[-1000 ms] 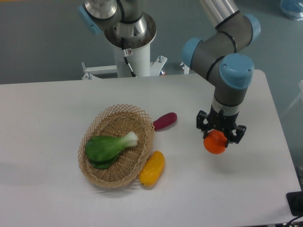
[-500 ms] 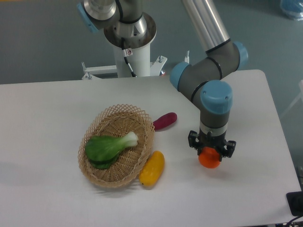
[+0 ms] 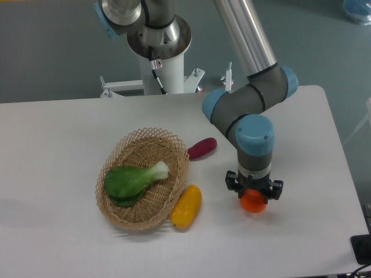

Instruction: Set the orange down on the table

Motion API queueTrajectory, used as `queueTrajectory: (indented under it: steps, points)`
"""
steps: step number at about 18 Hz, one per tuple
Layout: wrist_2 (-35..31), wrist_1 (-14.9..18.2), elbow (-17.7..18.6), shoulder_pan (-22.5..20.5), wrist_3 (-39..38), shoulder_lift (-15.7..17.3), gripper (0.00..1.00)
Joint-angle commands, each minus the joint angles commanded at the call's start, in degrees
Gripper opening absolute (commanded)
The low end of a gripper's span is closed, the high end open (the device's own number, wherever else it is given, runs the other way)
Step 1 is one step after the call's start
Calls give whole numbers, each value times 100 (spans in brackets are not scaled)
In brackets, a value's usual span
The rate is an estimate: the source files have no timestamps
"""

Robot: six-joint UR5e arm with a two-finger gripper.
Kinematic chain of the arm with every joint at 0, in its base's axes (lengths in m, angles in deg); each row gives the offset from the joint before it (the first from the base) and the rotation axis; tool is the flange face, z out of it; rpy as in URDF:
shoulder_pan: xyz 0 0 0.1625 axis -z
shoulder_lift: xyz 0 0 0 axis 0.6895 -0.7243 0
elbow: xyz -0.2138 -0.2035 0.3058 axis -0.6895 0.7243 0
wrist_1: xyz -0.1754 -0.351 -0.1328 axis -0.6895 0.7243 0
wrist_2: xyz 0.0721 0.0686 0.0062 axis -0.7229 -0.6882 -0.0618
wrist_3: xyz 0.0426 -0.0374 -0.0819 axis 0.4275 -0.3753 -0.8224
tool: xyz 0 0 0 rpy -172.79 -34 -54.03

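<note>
Orange (image 3: 253, 202) sits tight in our gripper (image 3: 254, 197), right under it and very near the table (image 3: 69, 139) below.

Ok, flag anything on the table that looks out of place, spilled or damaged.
Nothing stands out. The gripper holds the orange low over the table; the greens lie in the basket, with the yellow fruit and purple vegetable intact beside it.
</note>
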Motion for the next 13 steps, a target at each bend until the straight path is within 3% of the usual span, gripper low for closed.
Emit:
queueTrajectory:
  steps: [8,13]
  points:
    - [0,0,62,26,9,18,70]
    - [0,9,18,26,26,61,90]
